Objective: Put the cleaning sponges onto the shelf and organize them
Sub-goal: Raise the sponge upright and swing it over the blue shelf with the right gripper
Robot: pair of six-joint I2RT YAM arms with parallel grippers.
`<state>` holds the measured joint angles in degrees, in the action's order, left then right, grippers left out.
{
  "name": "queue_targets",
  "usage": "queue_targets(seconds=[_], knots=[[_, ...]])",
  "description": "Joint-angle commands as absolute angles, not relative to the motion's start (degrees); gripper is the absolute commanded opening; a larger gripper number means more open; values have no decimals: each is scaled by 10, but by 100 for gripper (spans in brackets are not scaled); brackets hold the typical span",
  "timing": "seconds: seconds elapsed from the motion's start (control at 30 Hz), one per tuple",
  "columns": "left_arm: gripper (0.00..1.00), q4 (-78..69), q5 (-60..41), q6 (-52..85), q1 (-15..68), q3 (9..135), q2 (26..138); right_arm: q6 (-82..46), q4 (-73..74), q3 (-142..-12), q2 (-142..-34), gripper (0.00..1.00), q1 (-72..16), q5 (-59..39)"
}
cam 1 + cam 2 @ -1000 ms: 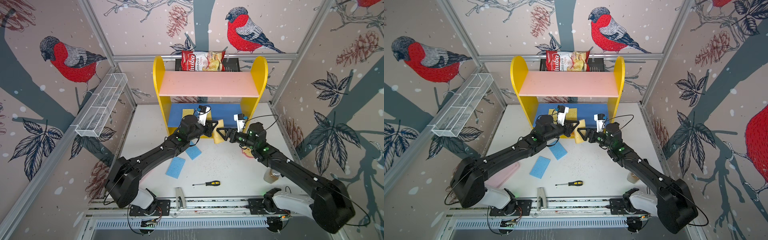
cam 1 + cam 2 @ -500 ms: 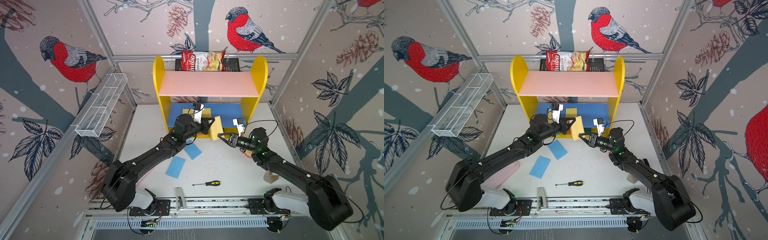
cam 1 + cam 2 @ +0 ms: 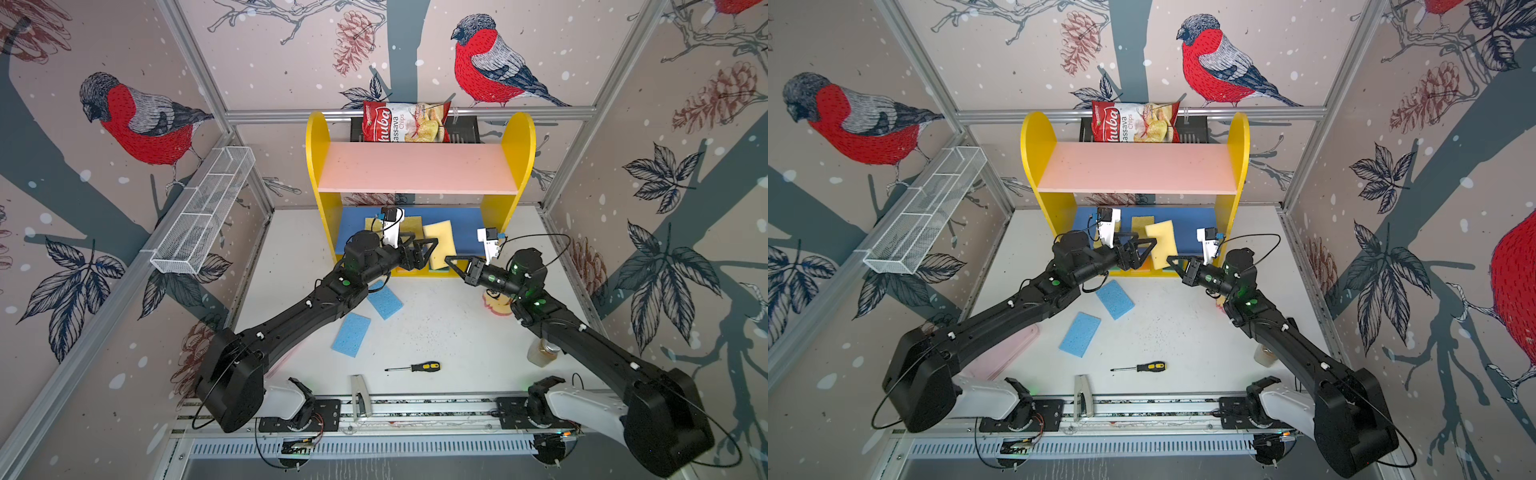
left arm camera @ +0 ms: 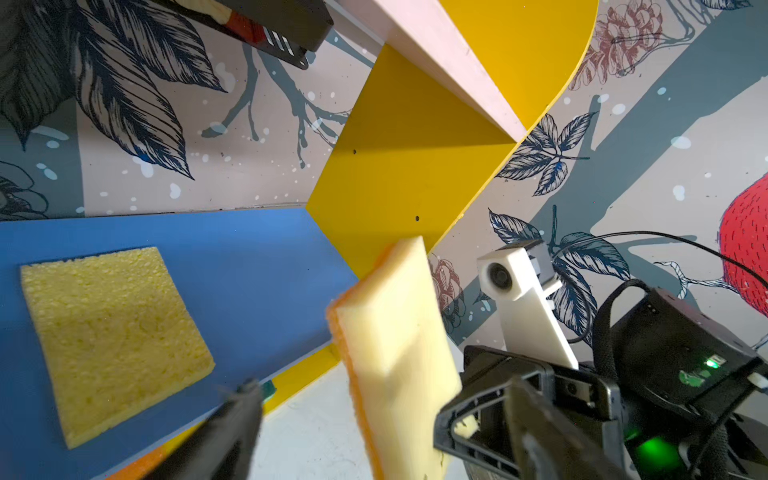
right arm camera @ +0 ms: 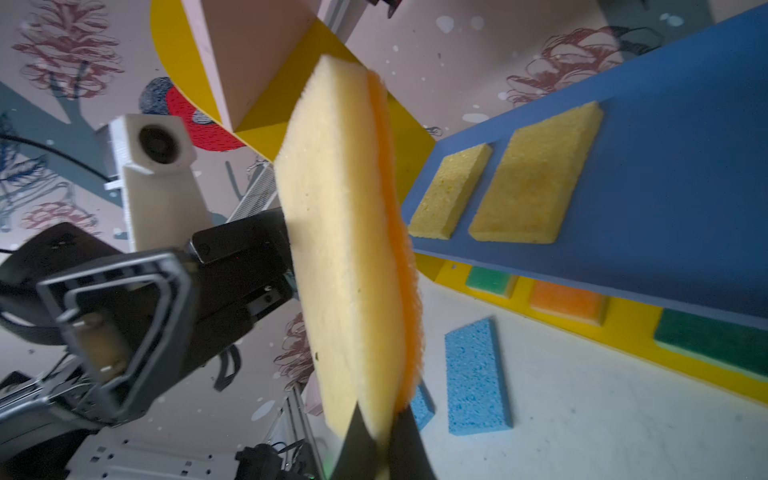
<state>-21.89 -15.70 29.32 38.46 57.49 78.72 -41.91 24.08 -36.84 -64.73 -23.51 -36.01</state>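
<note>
**Enclosure and work surface.** The walls are printed with red-breasted birds, pine cones and leaves, and are framed by aluminium rails. The white desk is flecked with dark specks. The shelf stands at the rear. A chips bag sits in a black basket behind it, and a wire mesh tray hangs on the left wall.

The right pincer is pressed together on the lower edge of a yellow-and-orange sponge, held on edge in the air before the blue board. The left pincer is spread, its jaws flanking that sponge.

Two yellow sponges lie flat on the blue board. Green and orange sponges lie on the yellow base. Two light blue sponges lie on the desk near a screwdriver.
</note>
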Motion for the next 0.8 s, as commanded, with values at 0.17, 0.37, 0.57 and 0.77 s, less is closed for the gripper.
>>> queue_targets(seconds=[0.17,0.37,0.57,0.77], knots=[[98,-161,-73,254,383,575,754,-371,145,-409,-670,0,-188,-340],[98,-134,-6,243,382,538,713,-356,87,-448,-697,0,-169,-310],[98,-146,8,240,377,502,690,-372,67,-473,-715,0,-171,-282],[98,-133,7,226,367,501,697,-377,45,-493,-750,0,-190,-225]])
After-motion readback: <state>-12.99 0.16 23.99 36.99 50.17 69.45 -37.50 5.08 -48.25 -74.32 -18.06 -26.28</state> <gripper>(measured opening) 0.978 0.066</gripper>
